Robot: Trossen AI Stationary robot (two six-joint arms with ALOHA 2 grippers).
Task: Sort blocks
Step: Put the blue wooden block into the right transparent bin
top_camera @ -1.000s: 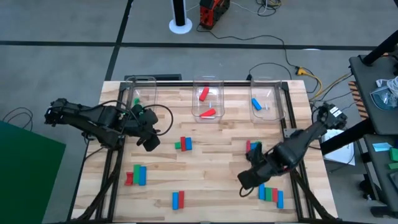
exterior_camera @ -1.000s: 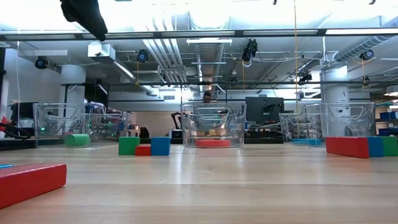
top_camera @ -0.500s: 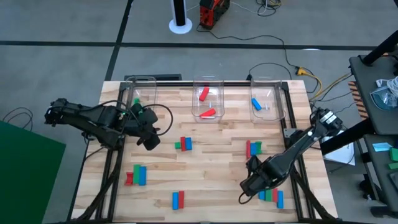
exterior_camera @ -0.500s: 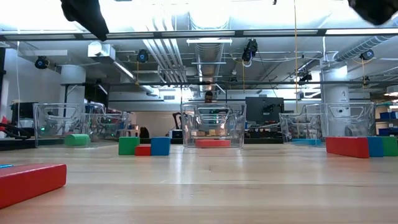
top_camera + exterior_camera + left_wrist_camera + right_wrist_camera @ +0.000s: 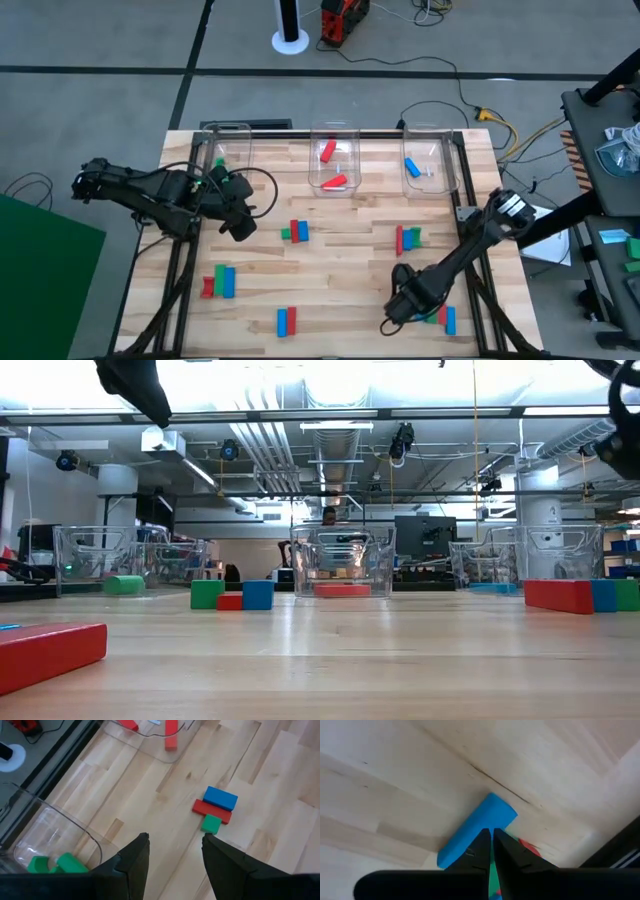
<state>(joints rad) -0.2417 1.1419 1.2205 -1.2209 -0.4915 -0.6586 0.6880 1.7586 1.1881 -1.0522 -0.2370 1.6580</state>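
Red, green and blue blocks lie flat on the wooden table in small groups: one at the middle (image 5: 293,232), one to its right (image 5: 407,238), one near left (image 5: 218,282), one at the near edge (image 5: 286,320), one near right (image 5: 437,315). My right gripper (image 5: 393,318) is shut, and its fingertips (image 5: 490,834) stand over a blue block (image 5: 485,815) of the near-right group. My left gripper (image 5: 240,226) hangs open above the table beside the left bin (image 5: 228,150), with nothing between its fingers (image 5: 175,840). My right gripper's shut fingertips point down over the blue block's middle (image 5: 476,831), which lies flat on the table. I cannot tell whether they touch it.
Three clear bins stand along the far edge: the left one holds green blocks (image 5: 55,864), the middle one (image 5: 333,160) red blocks, the right one (image 5: 428,160) a blue block. Dark frame rails run along the table's left and right sides.
My right gripper has gone toward the table's near edge and downward, from beside the middle-right group to the near-right group of blocks. No block has moved.
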